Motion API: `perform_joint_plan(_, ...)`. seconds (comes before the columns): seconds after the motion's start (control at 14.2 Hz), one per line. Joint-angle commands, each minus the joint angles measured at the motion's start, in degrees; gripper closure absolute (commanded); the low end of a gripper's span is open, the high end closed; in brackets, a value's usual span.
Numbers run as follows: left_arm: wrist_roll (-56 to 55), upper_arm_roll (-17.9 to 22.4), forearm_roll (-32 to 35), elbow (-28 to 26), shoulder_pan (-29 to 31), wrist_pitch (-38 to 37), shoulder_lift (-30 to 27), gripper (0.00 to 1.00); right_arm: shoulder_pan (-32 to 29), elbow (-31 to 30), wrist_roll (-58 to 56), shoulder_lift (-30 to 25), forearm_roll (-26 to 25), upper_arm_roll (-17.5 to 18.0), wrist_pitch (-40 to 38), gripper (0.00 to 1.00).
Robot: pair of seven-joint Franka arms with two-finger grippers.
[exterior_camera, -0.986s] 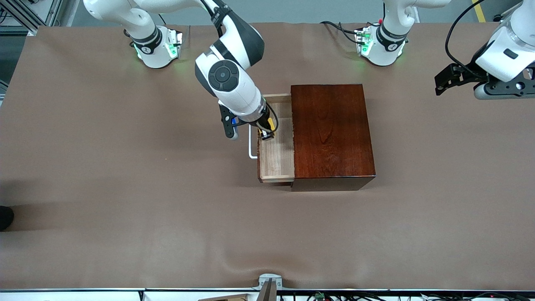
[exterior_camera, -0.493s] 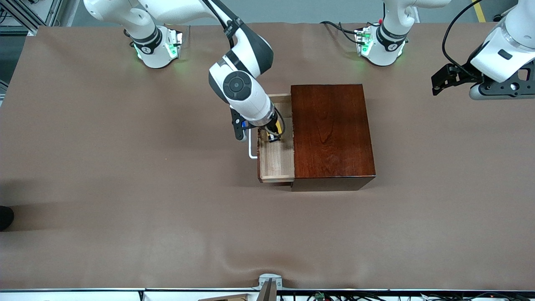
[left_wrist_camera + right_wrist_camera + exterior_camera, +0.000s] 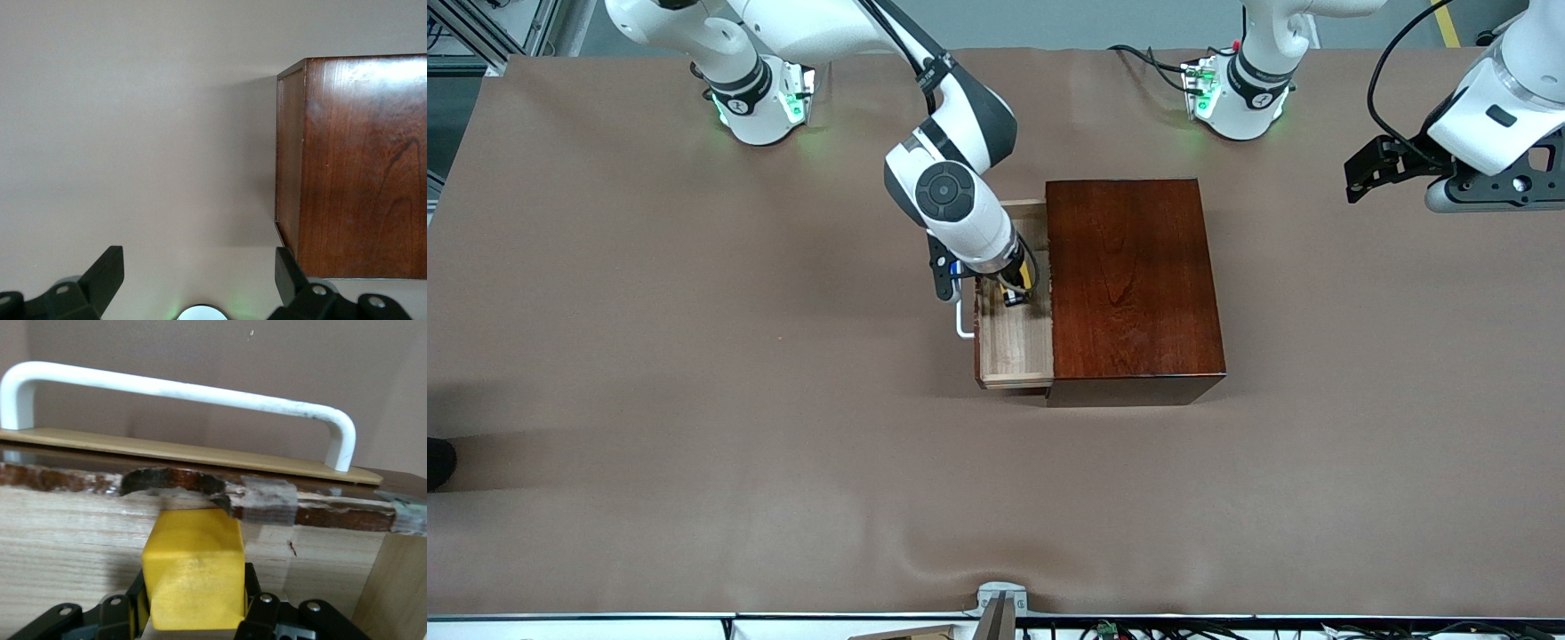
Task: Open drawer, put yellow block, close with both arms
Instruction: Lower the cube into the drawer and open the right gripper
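Note:
The dark reddish-brown wooden box [image 3: 1134, 284] stands mid-table with its pale drawer [image 3: 1016, 342] pulled out toward the right arm's end, white bar handle [image 3: 960, 322] at its front. My right gripper [image 3: 1016, 293] is shut on the yellow block [image 3: 1024, 278] and holds it inside the open drawer. In the right wrist view the block [image 3: 193, 567] sits between the fingers, close above the drawer floor [image 3: 67, 547], facing the handle [image 3: 180, 387]. My left gripper [image 3: 1360, 182] is open and empty, up over the table at the left arm's end; its wrist view shows the box [image 3: 360, 167].
The brown table cloth [image 3: 694, 356] covers the table around the box. The two green-lit arm bases [image 3: 769, 98] [image 3: 1227, 93] stand along the edge farthest from the front camera. A small metal bracket [image 3: 1000, 600] sits at the nearest edge.
My right gripper has moved with the yellow block from over the drawer's front edge deeper into the drawer, toward the box, and lower. The left arm shifted slightly, then held still.

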Motion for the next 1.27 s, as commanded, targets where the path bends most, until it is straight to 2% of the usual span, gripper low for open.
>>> perform_joint_plan(0.0,1.17,-0.19,0.56,0.34,0.09,0.18,0.03,0.0,0.45,1.69,0.49,1.46,0.77,-0.39,-0.25,0.07)
perform_joint_plan(0.07,1.17,-0.19,0.56,0.43,0.09,0.18,0.03,0.0,0.54,1.78,0.49,1.46,0.69,-0.39,-0.34,0.0)
perform_joint_plan(0.28,1.17,-0.28,0.56,0.52,0.0,0.18,0.03,0.0,-0.16,4.76,0.32,1.37,0.69,-0.48,-2.09,0.0)
perform_joint_plan(0.56,0.38,-1.5,0.48,2.01,0.0,0.09,0.03,0.0,-2.18,10.46,0.14,1.2,0.68,-0.83,-12.08,0.0)
perform_joint_plan(0.85,-1.28,-5.1,-0.14,3.68,-0.08,0.09,0.29,0.0,-4.99,16.27,0.05,0.5,0.16,-1.0,-21.15,0.0)
perform_joint_plan(1.13,-7.35,-10.46,-1.9,9.38,-0.35,-0.79,5.73,0.0,-8.42,17.77,0.14,-2.05,-1.16,-1.18,-25.37,0.0)
perform_joint_plan(1.2,-9.19,-11.95,-2.33,10.53,-0.35,-0.79,7.04,0.0,-9.04,17.77,0.05,-2.66,-2.81,-1.09,-26.26,0.0)
